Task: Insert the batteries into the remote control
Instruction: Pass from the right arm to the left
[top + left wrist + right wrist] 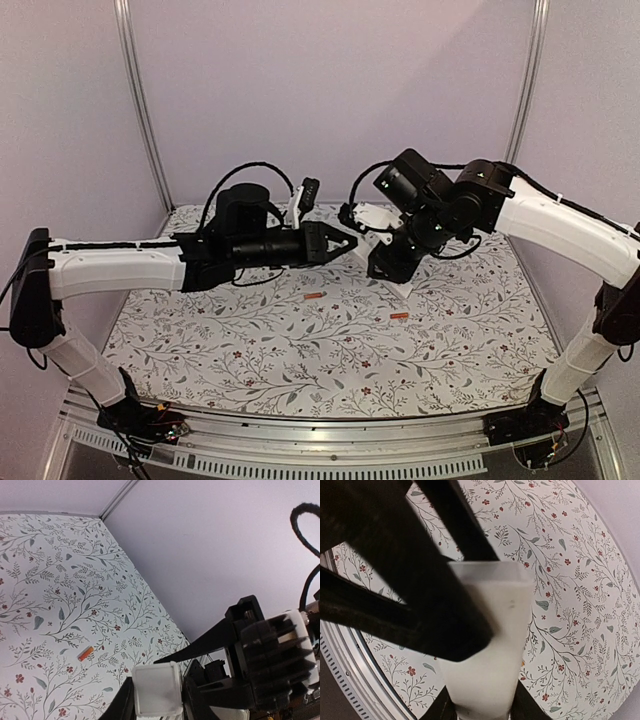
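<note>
The white remote control point(368, 239) hangs in the air between both grippers above the middle of the table. My right gripper point(390, 262) is opening around one end of it; in the right wrist view the remote point(495, 645) runs up from my right gripper point(485, 707). My left gripper point(345, 243) closes on the other end, which shows as a white square point(156, 687) between its fingers point(116, 705). Two orange-red batteries lie on the table, one point(314, 297) under the left gripper, one point(400, 316) nearer the front. One battery point(86, 653) shows in the left wrist view.
The floral tablecloth point(250, 340) covers the table, with a metal rail point(320, 440) along the near edge. Lilac walls and two metal posts point(140, 100) close in the back. The right arm's black wrist point(275, 665) fills the right of the left wrist view.
</note>
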You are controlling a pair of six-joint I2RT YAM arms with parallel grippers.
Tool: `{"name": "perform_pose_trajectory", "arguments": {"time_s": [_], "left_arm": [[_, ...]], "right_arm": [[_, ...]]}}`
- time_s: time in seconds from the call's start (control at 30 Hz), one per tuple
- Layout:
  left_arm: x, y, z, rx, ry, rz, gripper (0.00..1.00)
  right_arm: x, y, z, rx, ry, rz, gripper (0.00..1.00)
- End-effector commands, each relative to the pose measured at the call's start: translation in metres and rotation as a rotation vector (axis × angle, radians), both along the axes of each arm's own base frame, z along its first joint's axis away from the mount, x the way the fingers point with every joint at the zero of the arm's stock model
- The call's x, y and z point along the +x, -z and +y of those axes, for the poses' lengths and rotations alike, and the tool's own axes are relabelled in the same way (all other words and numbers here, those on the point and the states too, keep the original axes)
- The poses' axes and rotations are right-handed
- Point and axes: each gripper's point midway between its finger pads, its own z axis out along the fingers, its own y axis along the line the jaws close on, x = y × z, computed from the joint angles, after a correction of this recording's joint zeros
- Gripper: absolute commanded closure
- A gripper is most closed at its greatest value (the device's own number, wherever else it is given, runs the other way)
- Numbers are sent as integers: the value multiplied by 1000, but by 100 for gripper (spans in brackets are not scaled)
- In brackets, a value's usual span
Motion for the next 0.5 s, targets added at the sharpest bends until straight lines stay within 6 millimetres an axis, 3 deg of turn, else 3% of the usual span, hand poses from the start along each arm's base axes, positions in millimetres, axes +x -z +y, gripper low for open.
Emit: {"name": "perform_pose_trajectory", "arguments": {"time_s": [0.0,0.13,0.27,0.37,0.47], "left_arm": [[-3,-5,9,-32,21,-17,97],[3,-12,20,-82,1,-12,100],[11,-21,36,-163,-12,-2,100],[17,-27,52,-238,-26,16,100],[18,-42,63,-320,-19,16,100]], "right_arm": [[4,-12,2,47,30,-37,54],[6,-20,0,94,44,-64,32],[7,-36,-7,242,61,-48,17],[11,-39,-10,396,56,-39,14],[3,-59,-19,595,24,-148,12]]}}
